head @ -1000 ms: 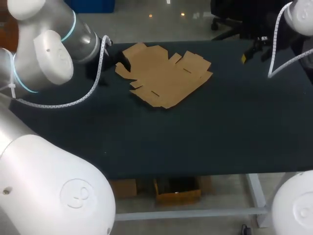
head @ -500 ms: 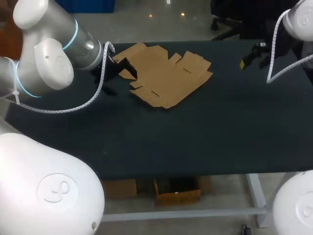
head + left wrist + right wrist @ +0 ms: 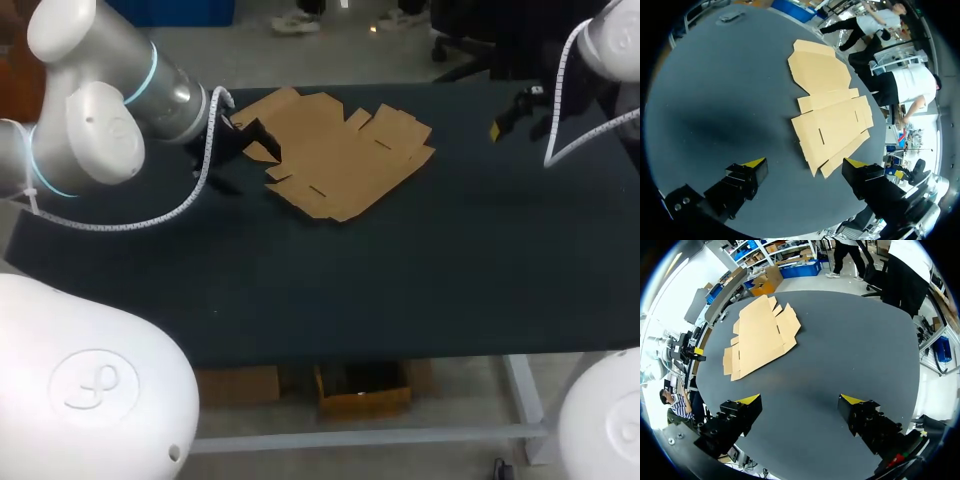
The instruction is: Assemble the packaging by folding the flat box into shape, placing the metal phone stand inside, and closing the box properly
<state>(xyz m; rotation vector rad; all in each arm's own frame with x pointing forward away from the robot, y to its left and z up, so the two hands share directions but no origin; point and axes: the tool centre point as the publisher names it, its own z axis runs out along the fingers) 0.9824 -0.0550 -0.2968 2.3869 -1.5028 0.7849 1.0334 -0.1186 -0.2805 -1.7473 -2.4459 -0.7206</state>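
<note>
The flat brown cardboard box [image 3: 335,150] lies unfolded on the black table [image 3: 400,270], toward the back and left of the middle. My left gripper [image 3: 240,140] hovers at the box's left edge. In the left wrist view the box [image 3: 830,110] lies ahead of this open gripper [image 3: 805,162], whose fingers hold nothing. My right gripper [image 3: 515,110] hangs over the table's back right, far from the box. It is open and empty in its own view [image 3: 800,399], with the box [image 3: 760,335] well ahead. A small grey object [image 3: 732,16] lies at the table's far edge; I cannot tell what it is.
Bare black tabletop [image 3: 840,355] stretches between the box and my right gripper and along the front. The front table edge [image 3: 400,355] runs across the head view, with cartons on the floor beneath it.
My left arm lowered its gripper slightly at the box's left edge, then held still. The right gripper shifted only slightly. The box has not moved.
</note>
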